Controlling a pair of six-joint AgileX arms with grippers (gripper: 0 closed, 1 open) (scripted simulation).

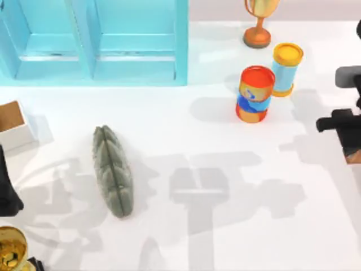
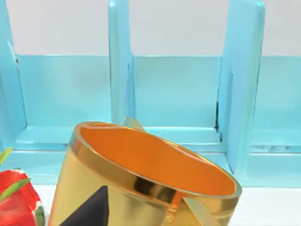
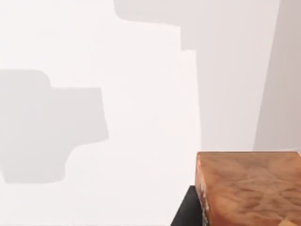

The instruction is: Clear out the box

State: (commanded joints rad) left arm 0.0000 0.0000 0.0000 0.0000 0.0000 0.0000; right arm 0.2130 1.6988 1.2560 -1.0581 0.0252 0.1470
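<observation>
The box (image 1: pixel 12 125), white-walled with a brown inside, sits at the table's far left edge and is partly cut off by the top view; the part of its floor that shows is bare. My left arm (image 1: pixel 7 195) is a dark shape at the left edge, just in front of the box. A gold cup (image 1: pixel 11 251) with an orange inside (image 2: pixel 155 160) stands at the front left corner, close up in the left wrist view. Beside the cup in that view is a red item (image 2: pixel 16 200). My right arm (image 1: pixel 341 121) is at the right edge.
A long grey-green padded object (image 1: pixel 113 170) lies left of centre. The big turquoise shelf unit (image 1: pixel 96 45) fills the back left. A red, blue and orange can (image 1: pixel 255 93), a pale blue tube with a yellow lid (image 1: pixel 286 68) and a trophy (image 1: pixel 258 25) stand back right. A brown wooden block (image 3: pixel 249 188) is held in the right gripper.
</observation>
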